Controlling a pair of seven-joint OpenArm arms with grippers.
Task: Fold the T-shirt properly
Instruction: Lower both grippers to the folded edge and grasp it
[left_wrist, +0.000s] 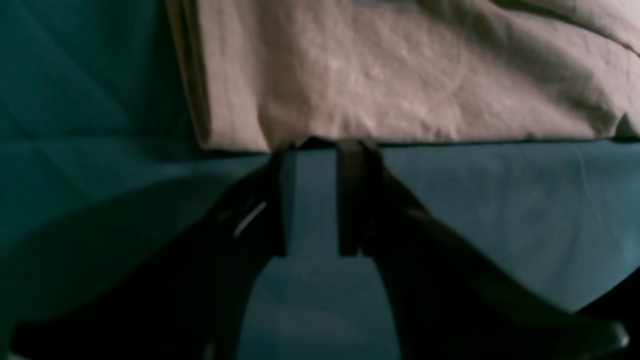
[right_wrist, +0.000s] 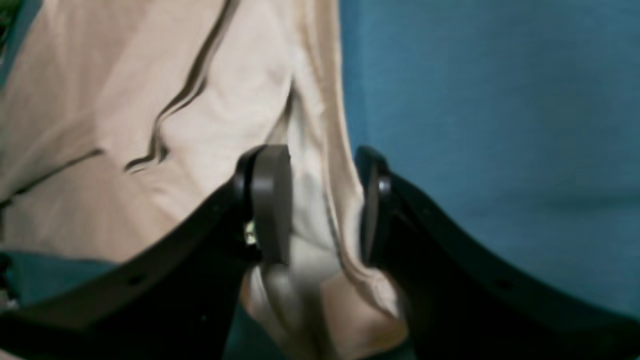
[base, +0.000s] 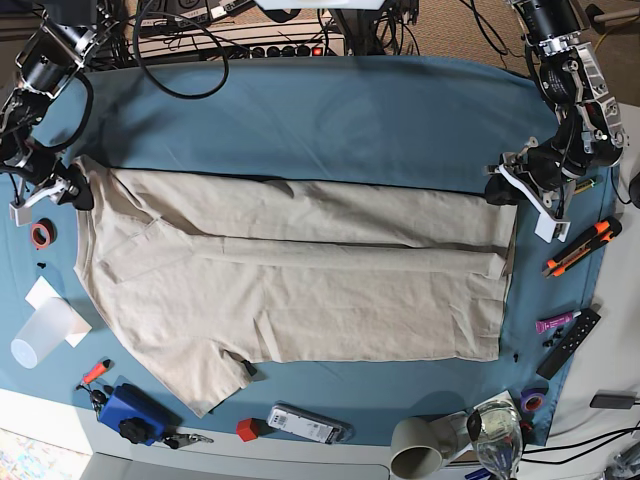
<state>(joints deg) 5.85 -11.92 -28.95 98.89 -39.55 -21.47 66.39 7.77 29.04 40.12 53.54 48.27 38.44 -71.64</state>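
- At the left of the base view, the right arm's black pincer (base: 72, 188) sat at the corner of the large plain beige cotton T-shirt (base: 300, 280). In its wrist view the pincer (right_wrist: 322, 200) stood spread around a bunched fold of the cloth, the fabric running between the pads, which did not look pressed onto it.
- Across the middle, the T-shirt lay spread on the table's teal-blue cloth (base: 330, 120). One long side looked already turned in, leaving a lengthwise crease through the middle. The near side was still flat, with a sleeve poking out at the lower left, so I judged the fold less than half done: the other side and the crosswise folds remained.
- At the right, the left arm's black pincer (base: 500, 190) waited at the shirt's far corner. Its wrist view showed the pincer (left_wrist: 312, 150) partly spread and empty, tips touching or nearly touching the layered edge, with bare table cloth between them.
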